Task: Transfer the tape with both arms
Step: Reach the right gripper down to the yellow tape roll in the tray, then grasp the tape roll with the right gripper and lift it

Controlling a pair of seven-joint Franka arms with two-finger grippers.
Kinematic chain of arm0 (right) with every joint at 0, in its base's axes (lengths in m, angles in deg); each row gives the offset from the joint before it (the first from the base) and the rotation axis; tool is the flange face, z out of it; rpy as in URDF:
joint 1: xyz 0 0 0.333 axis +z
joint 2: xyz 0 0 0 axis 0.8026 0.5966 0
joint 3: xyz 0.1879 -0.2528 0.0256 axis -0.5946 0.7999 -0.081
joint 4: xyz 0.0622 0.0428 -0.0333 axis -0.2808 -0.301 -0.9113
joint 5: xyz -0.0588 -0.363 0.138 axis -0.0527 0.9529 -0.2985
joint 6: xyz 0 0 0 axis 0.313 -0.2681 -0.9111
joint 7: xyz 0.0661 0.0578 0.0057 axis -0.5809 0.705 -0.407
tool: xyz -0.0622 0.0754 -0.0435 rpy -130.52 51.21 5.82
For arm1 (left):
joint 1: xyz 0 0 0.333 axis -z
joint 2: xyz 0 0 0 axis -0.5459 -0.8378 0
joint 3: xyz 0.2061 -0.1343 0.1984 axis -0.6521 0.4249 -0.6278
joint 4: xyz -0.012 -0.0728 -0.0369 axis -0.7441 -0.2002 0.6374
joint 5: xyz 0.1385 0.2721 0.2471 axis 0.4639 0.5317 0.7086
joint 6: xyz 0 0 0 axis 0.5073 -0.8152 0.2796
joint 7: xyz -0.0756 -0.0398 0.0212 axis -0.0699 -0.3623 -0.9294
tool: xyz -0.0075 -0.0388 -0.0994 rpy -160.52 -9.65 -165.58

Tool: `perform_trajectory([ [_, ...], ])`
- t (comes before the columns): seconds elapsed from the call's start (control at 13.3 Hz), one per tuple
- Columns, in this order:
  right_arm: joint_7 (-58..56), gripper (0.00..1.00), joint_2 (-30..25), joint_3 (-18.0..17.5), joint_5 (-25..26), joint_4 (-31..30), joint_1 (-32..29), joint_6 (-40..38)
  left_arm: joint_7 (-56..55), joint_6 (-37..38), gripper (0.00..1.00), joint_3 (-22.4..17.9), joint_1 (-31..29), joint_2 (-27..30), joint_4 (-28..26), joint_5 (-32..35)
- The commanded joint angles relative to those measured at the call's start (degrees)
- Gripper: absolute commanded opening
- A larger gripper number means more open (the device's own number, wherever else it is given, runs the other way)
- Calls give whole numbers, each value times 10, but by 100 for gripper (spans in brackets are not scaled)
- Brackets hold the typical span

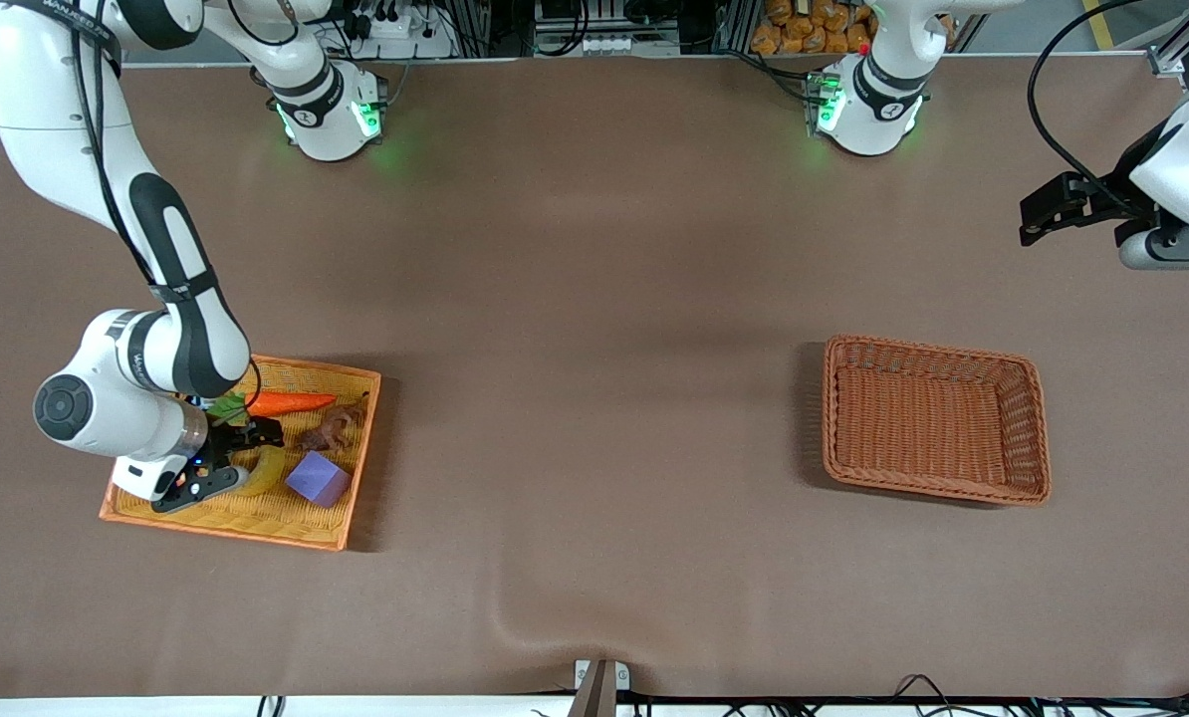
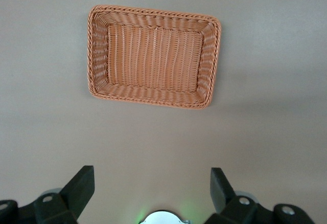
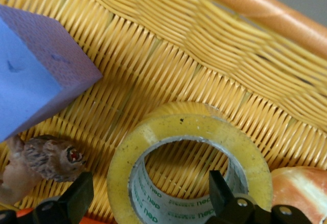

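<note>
Tape (image 3: pixel 189 168) sat flat in the yellow woven tray (image 1: pixel 351 453) at the right arm's end of the table; a translucent yellow ring with a grey-white core, green print on the inside of the core. Right gripper (image 3: pixel 148 198) was right down on it with its fingers spread wide; one black fingertip (image 3: pixel 220 191) was inside the hole against the core, the other (image 3: pixel 79 193) outside the ring, so the roll's wall sat between them, not squeezed as far as I could see.

Just beside the roll was a purple cube (image 3: pixel 36 70), matte and foamy looking with sharp edges; a small brown furry animal figure (image 3: pixel 43 157) lay next to the cube. An orange carrot (image 1: pixel 291 402) with green leaves lay in the same tray, farther from the front camera than the roll. A rounded peach-coloured thing (image 3: pixel 301 193) touched or nearly touched the roll; couldn't tell what it was. Tray weave was ribbed, with a smooth orange rim.

Left gripper (image 2: pixel 152 188) hung up in the air over the bare brown tabletop at the left arm's end, fingers wide apart and holding nothing; that arm was just waiting. A brown wicker basket (image 1: pixel 1033 418), rectangular with a braided rim, sat on the table at that end.
</note>
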State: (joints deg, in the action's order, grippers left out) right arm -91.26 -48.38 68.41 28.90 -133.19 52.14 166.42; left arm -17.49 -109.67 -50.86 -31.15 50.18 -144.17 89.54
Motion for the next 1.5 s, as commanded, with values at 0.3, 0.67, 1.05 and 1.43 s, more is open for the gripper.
perform_trajectory([
  [0.3, 1, 0, 6, 1, 0, 10, 11, -13, -4, -1, 100, 0, 3, 0, 6, -2],
  [0.67, 3, 0, -19, 1, 0, 63, 19, -132, -4, -1, 100, 1, -2, 0, 5, -3],
  [1.05, 69, 0, -36, -2, -7, 209, 58, -327, -4, -1, 100, 1, -2, 0, 5, -3],
  [1.43, 411, 0, -73, -7, -42, 219, 254, -354, -4, -1, 100, 1, -3, 0, 5, -3],
])
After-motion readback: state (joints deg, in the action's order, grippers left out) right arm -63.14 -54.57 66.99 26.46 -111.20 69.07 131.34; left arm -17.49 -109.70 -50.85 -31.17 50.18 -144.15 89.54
